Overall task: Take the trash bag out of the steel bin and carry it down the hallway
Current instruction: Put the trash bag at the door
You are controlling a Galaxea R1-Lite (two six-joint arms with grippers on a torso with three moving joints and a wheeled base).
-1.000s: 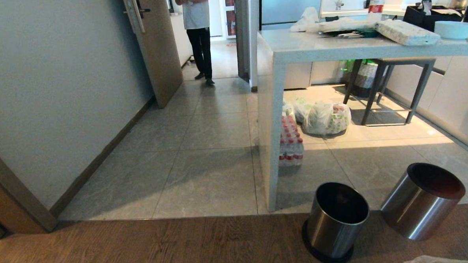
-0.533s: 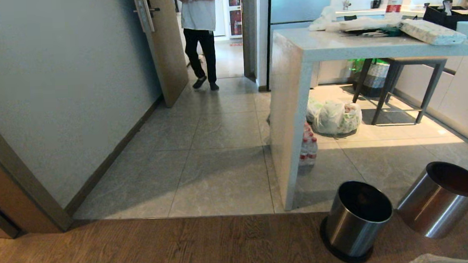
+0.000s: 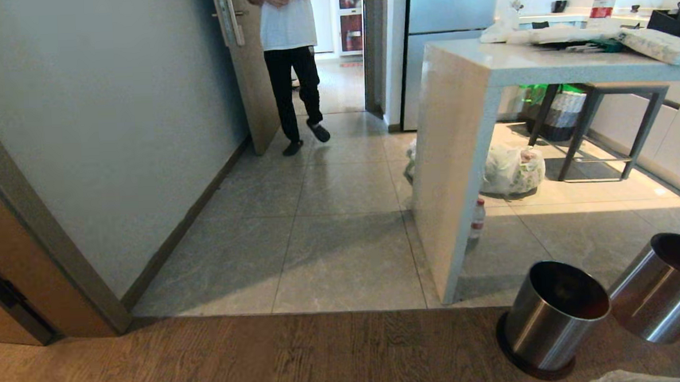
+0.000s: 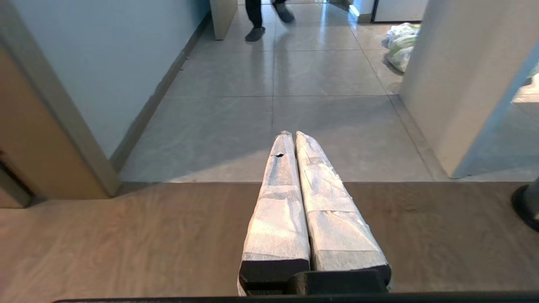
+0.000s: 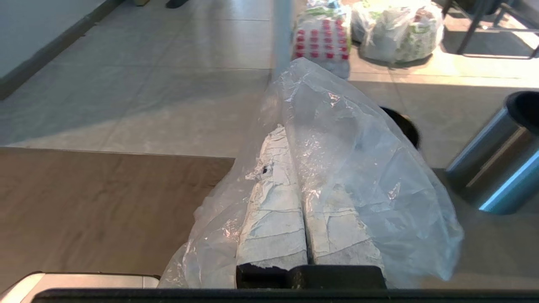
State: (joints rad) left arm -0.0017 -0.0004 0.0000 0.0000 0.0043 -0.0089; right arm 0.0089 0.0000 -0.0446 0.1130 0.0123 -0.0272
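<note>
The trash bag (image 5: 358, 168), thin clear crinkled plastic, is draped over my right gripper (image 5: 290, 139), whose jaws are shut on a fold of it; the plastic hides the fingertips. A corner of the bag (image 3: 629, 378) shows at the bottom right of the head view. Two round steel bins stand at the edge of the wood floor, the nearer one (image 3: 555, 316) and another (image 3: 660, 292) to its right; both look dark and empty inside. My left gripper (image 4: 293, 134) is shut with nothing in it, above the wood floor. The hallway (image 3: 341, 225), with its grey tiles, stretches ahead.
A person (image 3: 291, 55) stands at the far end of the hallway beside an open door (image 3: 251, 74). A stone counter (image 3: 459, 151) borders the hallway on the right, with white grocery bags (image 3: 511, 169) and packed water bottles (image 5: 322, 42) under it. A wall (image 3: 114, 137) runs along the left.
The whole head view has slid rightward, so the camera has swung left; bins and counter kept their places. The person has stepped nearer along the hallway. Both grippers have moved at the same height, their jaws unchanged.
</note>
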